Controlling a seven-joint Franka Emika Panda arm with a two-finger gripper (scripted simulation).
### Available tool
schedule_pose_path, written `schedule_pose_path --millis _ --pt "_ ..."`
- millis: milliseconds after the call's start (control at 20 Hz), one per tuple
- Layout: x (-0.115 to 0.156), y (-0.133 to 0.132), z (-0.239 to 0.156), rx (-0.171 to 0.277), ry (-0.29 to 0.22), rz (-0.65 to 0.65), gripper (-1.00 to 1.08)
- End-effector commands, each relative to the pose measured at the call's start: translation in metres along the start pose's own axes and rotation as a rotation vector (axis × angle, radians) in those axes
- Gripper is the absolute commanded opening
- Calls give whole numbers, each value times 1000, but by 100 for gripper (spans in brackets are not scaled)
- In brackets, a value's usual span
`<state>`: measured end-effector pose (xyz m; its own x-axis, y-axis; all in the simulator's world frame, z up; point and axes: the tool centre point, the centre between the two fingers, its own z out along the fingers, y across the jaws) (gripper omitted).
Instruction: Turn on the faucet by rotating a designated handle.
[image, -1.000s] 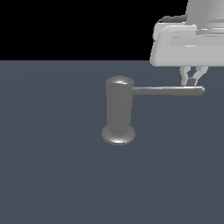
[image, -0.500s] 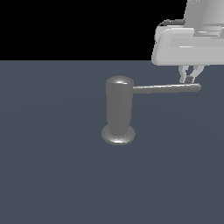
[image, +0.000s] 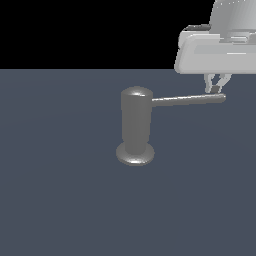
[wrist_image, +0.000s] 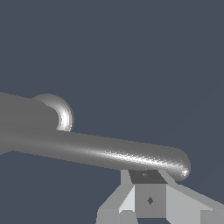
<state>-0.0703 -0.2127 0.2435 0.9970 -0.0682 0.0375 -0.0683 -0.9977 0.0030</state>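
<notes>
my gripper (image: 216, 88) is hanging just behind the handle (image: 187, 100) tip, fingers nearly pressed together, pinching nothing. the faucet (image: 135, 125) is standing upright, handle pointing toward the exterior view's right.

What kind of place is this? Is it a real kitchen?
Not a real kitchen; it looks like a computer simulation. A lone grey faucet with a rod handle stands on a plain dark floor under a black backdrop, with a robot gripper beside the handle's tip.
</notes>
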Motion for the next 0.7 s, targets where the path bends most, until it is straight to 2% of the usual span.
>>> schedule_pose_path --millis 0,650 --pt "10 -2 3 -1 -1 -3 -100" --pt "51 -4 9 0 -12 8 -100"
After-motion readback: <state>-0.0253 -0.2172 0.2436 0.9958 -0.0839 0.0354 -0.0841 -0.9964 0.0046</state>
